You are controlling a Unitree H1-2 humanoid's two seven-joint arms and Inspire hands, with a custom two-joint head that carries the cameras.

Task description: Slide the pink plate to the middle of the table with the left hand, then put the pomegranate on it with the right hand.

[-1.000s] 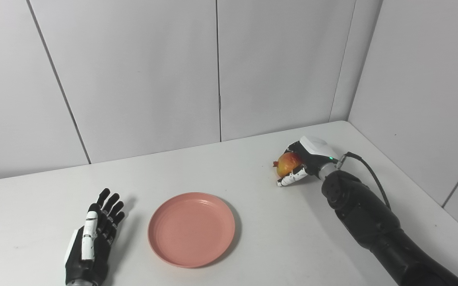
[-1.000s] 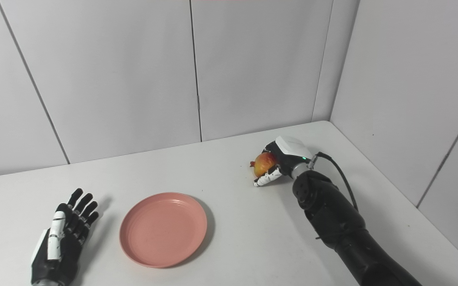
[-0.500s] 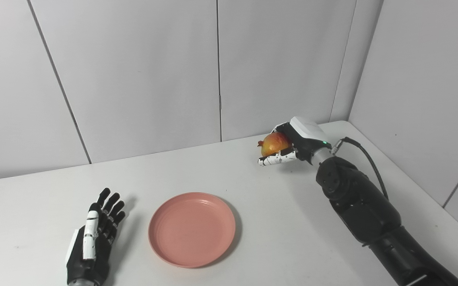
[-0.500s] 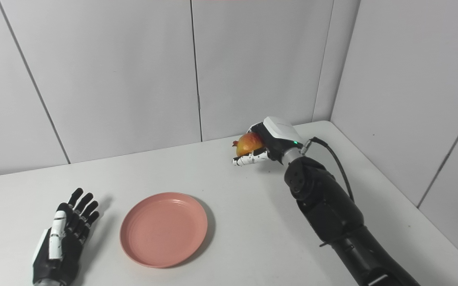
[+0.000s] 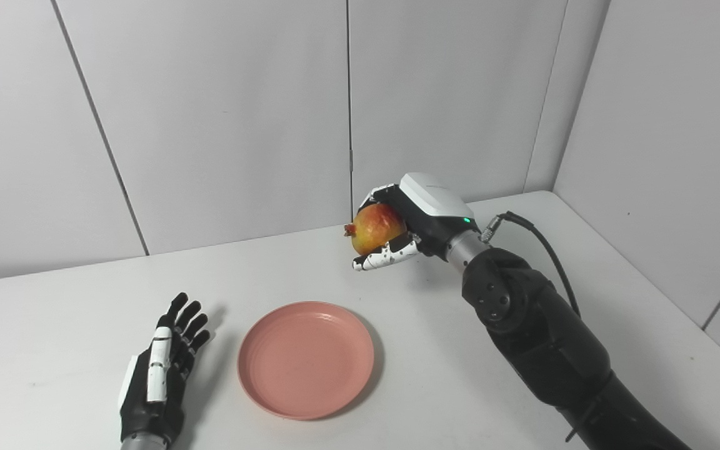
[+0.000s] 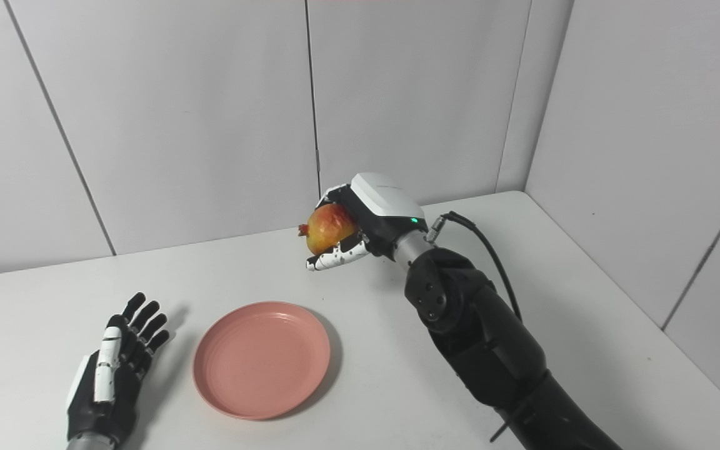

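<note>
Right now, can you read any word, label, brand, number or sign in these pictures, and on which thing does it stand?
None: no readable text shows on anything.
Pink plate: plain, no print.
Pomegranate: no sticker visible.
Right hand: only a small green light, no letters.
Left hand: no marking readable.
Table and wall panels: blank.

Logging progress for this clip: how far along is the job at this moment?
Done: the pink plate sits near mid-table, and the left hand rests open beside it. In hand: the right hand holds the pomegranate in the air, beyond the plate's far edge. Left: lowering it onto the plate and releasing.
</note>
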